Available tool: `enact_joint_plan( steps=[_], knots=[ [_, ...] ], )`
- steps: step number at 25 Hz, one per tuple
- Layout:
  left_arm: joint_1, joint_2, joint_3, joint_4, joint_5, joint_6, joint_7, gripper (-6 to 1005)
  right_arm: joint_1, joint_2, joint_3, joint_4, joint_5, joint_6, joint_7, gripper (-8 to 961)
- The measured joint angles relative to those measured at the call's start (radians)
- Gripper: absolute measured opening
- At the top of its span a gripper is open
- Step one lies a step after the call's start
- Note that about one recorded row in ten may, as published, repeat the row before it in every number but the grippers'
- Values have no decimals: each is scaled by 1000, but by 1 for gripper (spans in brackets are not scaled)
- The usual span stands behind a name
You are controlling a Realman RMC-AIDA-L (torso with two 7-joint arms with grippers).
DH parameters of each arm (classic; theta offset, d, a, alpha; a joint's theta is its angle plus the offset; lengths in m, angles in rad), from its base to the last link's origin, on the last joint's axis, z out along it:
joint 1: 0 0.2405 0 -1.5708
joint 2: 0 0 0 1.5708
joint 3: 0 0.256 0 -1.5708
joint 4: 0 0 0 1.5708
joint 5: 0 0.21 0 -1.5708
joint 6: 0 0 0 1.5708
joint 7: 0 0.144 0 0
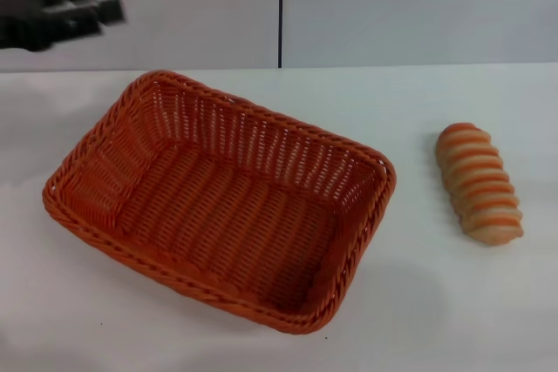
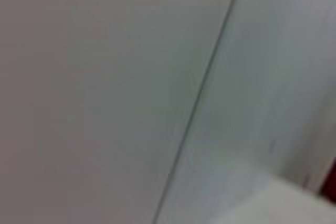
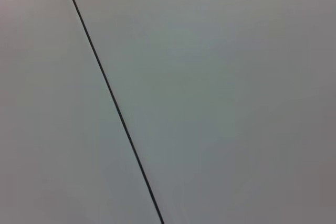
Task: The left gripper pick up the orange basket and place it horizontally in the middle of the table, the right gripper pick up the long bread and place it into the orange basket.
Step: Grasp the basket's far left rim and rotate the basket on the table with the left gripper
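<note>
The orange basket lies empty on the white table, left of centre, turned at a slant. The long bread, striped orange-brown and cream, rests on the table to the basket's right, apart from it. My left gripper hangs blurred at the upper left, above and behind the basket's far left corner, holding nothing that shows. The right gripper is out of view. Both wrist views show a pale wall with a dark seam.
A grey wall with a vertical dark seam stands behind the table's back edge. A few tiny dark specks mark the tabletop near the front.
</note>
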Motion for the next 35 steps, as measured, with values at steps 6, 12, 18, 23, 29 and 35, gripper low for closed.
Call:
enact_joint_plan(
  steps=[6, 12, 18, 23, 29, 35],
  knots=[
    [-89, -38, 13, 124, 280, -21, -172, 768, -32, -3, 9, -8, -7, 11, 0, 721],
    [-187, -77, 22, 165, 529, -27, -249, 764, -39, -3, 11, -9, -5, 30, -3, 721],
    [-233, -99, 54, 155, 658, -73, -286, 759, -38, -3, 11, -9, -7, 39, -7, 721],
    [-222, -100, 127, 138, 663, -154, -293, 756, -38, -3, 11, -9, -4, 44, -3, 721],
    [-219, -101, 157, 120, 666, -207, -293, 752, -32, -3, 13, 0, 1, 44, -1, 721],
    [-220, -101, 159, 114, 689, -223, -294, 747, -24, -3, 13, 0, 2, 45, 0, 721]
  ],
)
